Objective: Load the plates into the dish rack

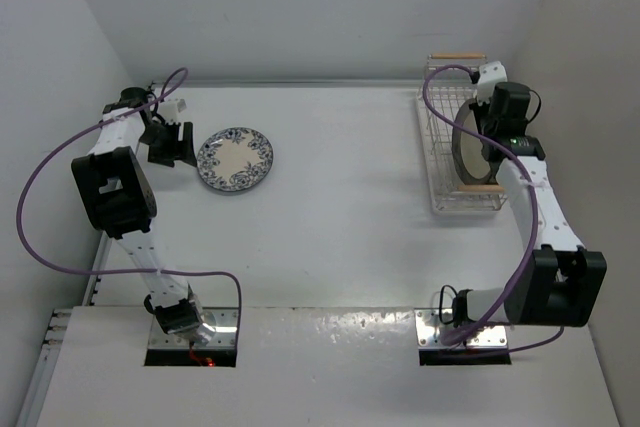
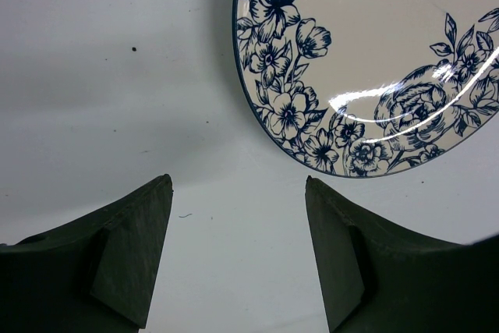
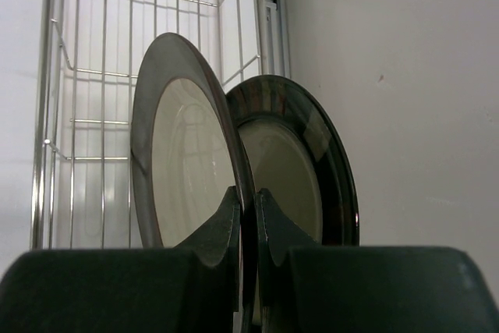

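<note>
Right gripper clamped the grey plate in the rack, release due; left gripper gaped empty, floral plate at 3 o'clock.

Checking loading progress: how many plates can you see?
3. The blue floral plate lies flat on the table; the grey-rimmed plate stands in the dish rack, pinched by the right gripper; the dark-rimmed plate stands just behind it. None seems hidden.
</note>
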`<state>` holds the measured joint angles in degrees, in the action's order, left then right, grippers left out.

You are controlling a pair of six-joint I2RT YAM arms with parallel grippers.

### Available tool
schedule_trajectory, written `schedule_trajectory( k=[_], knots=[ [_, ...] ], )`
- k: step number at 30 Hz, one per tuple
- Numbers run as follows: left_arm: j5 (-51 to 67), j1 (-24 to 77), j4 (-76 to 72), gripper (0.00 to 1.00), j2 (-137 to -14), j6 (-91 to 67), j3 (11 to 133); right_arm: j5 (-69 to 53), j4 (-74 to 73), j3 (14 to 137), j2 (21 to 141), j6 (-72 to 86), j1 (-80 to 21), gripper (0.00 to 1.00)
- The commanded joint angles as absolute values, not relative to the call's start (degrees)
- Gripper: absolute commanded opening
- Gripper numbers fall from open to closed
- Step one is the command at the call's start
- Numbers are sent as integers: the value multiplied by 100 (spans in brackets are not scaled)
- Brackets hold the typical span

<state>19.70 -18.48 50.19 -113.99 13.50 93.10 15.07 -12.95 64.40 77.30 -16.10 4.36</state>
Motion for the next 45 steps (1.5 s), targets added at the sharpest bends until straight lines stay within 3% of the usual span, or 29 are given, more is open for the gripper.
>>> schedule_trajectory(
  k=[1, 6, 19, 32, 45],
  knots=[
    [2021, -1890, 5010, 73, -11162, 1424, 9343, 2045, -818, 6671, 7690, -1494, 369, 0],
    [2021, -1890, 5010, 73, -11162, 1424, 9343, 3101, -387, 6627, 7620, -1222, 334, 0],
    [1969, -1942, 5010, 73, -11162, 1477, 9343, 3190, 298, 6451, 7532, -1248, 281, 0],
    [1969, -1942, 5010, 73, -11215, 1529, 9343, 1618, 159, 6117, 7339, -1642, 290, 0],
    [1969, -1995, 5010, 73, -11215, 1529, 9343, 1354, -360, 6214, 7392, -1635, 272, 0]
  ],
)
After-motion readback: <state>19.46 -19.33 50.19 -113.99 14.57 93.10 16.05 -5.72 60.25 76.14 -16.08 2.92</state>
